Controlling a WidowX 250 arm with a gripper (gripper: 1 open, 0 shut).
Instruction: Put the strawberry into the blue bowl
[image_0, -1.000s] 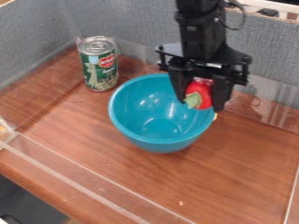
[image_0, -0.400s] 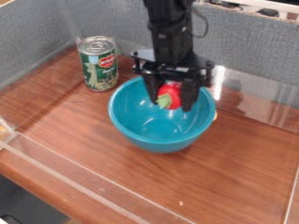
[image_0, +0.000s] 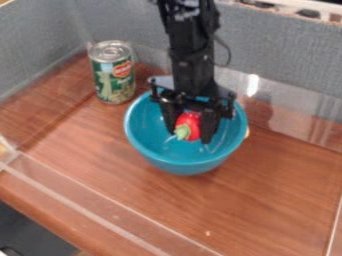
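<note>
Red fruit: we are holding the small red toy strawberry (image_0: 187, 125) low inside the large glossy teal-blue bowl (image_0: 147, 150).
Jaws: our black gripper (image_0: 189, 121) is clamping its sides.
Handling: we are judging it light, firm, slightly slippery; mid-body suits gripping.

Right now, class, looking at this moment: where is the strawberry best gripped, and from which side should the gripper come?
Grip the strawberry across its red body, coming from straight above. The gripper already holds it that way, shut on its sides, with the green leafy end pointing down-left inside the blue bowl. The bowl's walls block a sideways approach, so only the top is open.
</note>
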